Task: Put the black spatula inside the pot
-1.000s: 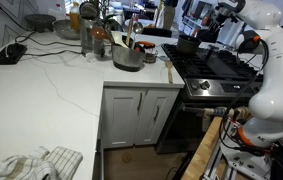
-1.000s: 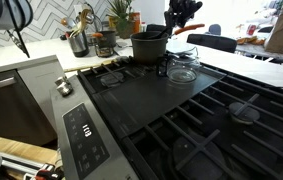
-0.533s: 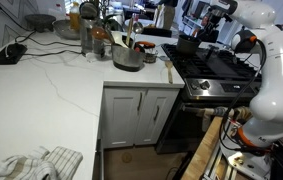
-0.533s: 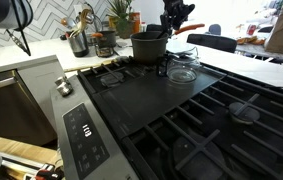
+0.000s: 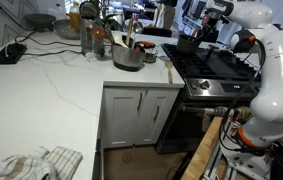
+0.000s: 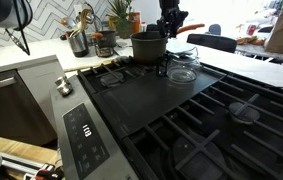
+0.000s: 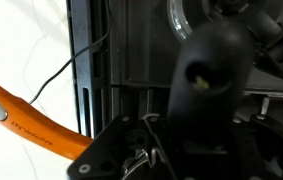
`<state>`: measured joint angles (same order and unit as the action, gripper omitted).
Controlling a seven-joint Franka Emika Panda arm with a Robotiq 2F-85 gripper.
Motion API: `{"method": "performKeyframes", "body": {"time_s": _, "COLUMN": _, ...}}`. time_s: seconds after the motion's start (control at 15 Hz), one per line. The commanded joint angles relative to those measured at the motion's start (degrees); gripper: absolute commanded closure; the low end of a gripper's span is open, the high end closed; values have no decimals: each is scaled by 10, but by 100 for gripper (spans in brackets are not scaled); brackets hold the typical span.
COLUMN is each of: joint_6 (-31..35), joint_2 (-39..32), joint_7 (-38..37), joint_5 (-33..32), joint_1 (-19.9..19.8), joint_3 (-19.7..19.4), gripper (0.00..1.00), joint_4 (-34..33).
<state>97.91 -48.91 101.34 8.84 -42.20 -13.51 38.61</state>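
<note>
In an exterior view the end effector (image 6: pixel 171 16) hangs close above the pot (image 6: pixel 149 46) on the stove (image 6: pixel 181 110); the wrist view shows the black spatula (image 7: pixel 213 70) clamped in it

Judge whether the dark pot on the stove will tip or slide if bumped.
Tipping seems unlikely: the dark pot looks squat and sits flat. Sliding should be slight, since the stove grate under it looks ridged.

The white arm (image 5: pixel 274 55) bends over, its gripper (image 6: pixel 171 19) pointing down (the jaws' state is unclear).
</note>
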Motion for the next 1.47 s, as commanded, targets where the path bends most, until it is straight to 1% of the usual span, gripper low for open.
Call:
{"method": "performKeyframes", "body": {"time_s": 0.0, "joint_6": -9, "joint_2": 28, "joint_7": 5, "joint_5": -9, "joint_1": 7, "joint_3": -6, "gripper": 54, "joint_4": 41}}
{"method": "performKeyframes", "body": {"time_s": 0.27, "joint_6": -46, "joint_2": 49, "joint_7": -17, "joint_5": -15, "joint_1": 14, "joint_3": -16, "gripper": 23, "joint_4": 58}}
{"method": "performKeyframes", "body": {"time_s": 0.33, "joint_6": -59, "joint_2": 56, "joint_7": -28, "joint_5": -15, "joint_1": 17, "joint_3": -20, "gripper": 17, "joint_4": 63}}
{"method": "performKeyframes", "body": {"time_s": 0.4, "joint_6": -61, "joint_2": 64, "joint_7": -35, "joint_5": -11, "joint_1": 17, "joint_3": -21, "gripper": 8, "joint_4": 70}}
{"method": "performKeyframes", "body": {"time_s": 0.47, "joint_6": -53, "joint_2": 69, "joint_7": -50, "joint_5": -5, "joint_1": 18, "joint_3": -23, "gripper": 2, "joint_4": 74}}
{"method": "performKeyframes", "body": {"time_s": 0.53, "joint_6": -34, "joint_2": 77, "joint_7": -63, "joint_5": -1, "joint_1": 20, "joint_3": -24, "gripper": 0, "joint_4": 82}}
{"method": "performKeyframes", "body": {"time_s": 0.6, "joint_6": -26, "joint_2": 88, "joint_7": -78, "joint_5": 2, "joint_1": 21, "joint_3": -23, "gripper": 0, "joint_4": 92}}
{"method": "performKeyframes", "body": {"time_s": 0.73, "joint_6": 20, "joint_2": 105, "joint_7": -103, "joint_5": 10, "joint_1": 22, "joint_3": -20, "gripper": 0, "joint_4": 111}}
{"method": "performKeyframes", "body": {"time_s": 0.87, "joint_6": 41, "joint_2": 129, "joint_7": -142, "joint_5": 7, "joint_1": 31, "joint_3": -24, "gripper": 0, "joint_4": 141}}
{"method": "performKeyframes", "body": {"time_s": 1.0, "joint_6": 16, "joint_2": 157, "joint_7": -205, "joint_5": -1, "joint_1": 45, "joint_3": -29, "gripper": 0, "joint_4": 175}}
{"method": "performKeyframes", "body": {"time_s": 1.13, "joint_6": 10, "joint_2": 188, "joint_7": -264, "joint_5": 11, "joint_1": 53, "joint_3": -25, "gripper": 0, "joint_4": 217}}
{"method": "performKeyframes", "body": {"time_s": 1.33, "joint_6": -6, "joint_2": 240, "joint_7": -318, "joint_5": 42, "joint_1": 57, "joint_3": -13, "gripper": 0, "joint_4": 285}}
{"method": "performKeyframes", "body": {"time_s": 1.4, "joint_6": -5, "joint_2": 184, "joint_7": -290, "joint_5": 20, "joint_1": 53, "joint_3": -17, "gripper": 0, "joint_4": 204}}
